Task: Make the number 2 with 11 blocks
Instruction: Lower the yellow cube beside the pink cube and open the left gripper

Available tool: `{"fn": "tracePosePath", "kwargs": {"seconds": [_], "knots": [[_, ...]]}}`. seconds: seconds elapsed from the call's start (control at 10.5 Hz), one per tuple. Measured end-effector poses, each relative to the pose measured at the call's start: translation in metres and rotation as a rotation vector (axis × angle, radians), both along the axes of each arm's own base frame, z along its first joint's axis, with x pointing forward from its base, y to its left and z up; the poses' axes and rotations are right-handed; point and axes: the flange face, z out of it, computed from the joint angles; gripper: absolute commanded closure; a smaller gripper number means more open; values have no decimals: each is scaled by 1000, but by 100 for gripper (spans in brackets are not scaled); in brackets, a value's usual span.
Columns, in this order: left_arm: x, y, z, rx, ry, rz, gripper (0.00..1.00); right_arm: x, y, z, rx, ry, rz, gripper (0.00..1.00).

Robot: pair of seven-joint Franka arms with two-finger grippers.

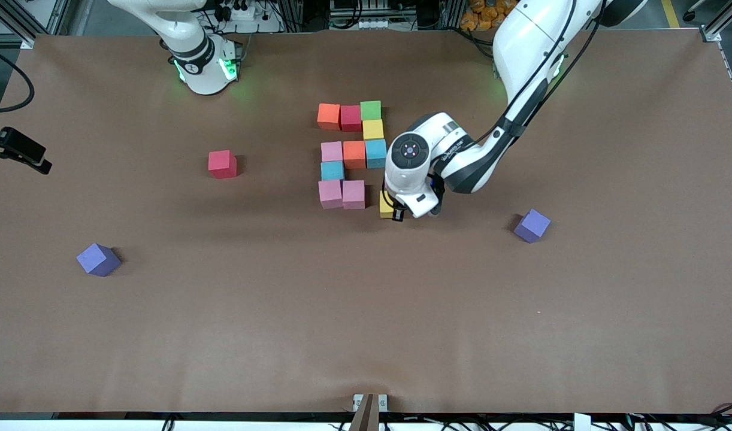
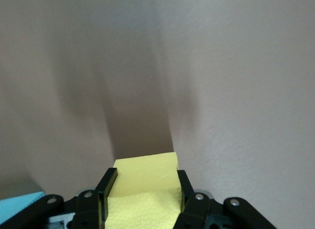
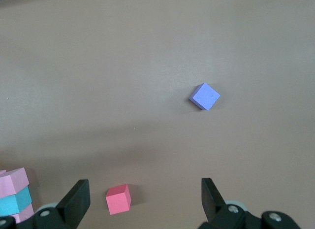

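Ten blocks stand together mid-table as a partial number 2 (image 1: 353,154): an orange, red and green row, a yellow, a pink, orange and blue row, a blue (image 1: 332,170), then two pinks (image 1: 342,194). My left gripper (image 1: 396,213) is shut on a yellow block (image 1: 386,204), held low beside the end pink with a narrow gap. In the left wrist view the yellow block (image 2: 147,172) fills the space between the fingers. My right gripper (image 3: 143,187) hangs open and empty, high over a loose red block (image 3: 118,198). That red block (image 1: 222,163) lies toward the right arm's end.
Two purple cubes lie apart from the rest, one (image 1: 98,259) nearer the front camera toward the right arm's end, the other (image 1: 532,225) toward the left arm's end. The right arm (image 1: 201,57) waits near its base.
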Motion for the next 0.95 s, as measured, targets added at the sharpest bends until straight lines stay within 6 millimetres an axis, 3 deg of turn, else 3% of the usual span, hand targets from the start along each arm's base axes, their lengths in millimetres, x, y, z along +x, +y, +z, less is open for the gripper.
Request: {"fn": "tracePosePath", "kwargs": {"seconds": [0.38, 0.95], "knots": [[-26, -10, -15, -7, 7, -2, 100, 0, 0, 0, 0, 0, 0, 0], [-35, -16, -15, -15, 0, -2, 100, 0, 0, 0, 0, 0, 1, 0]]}}
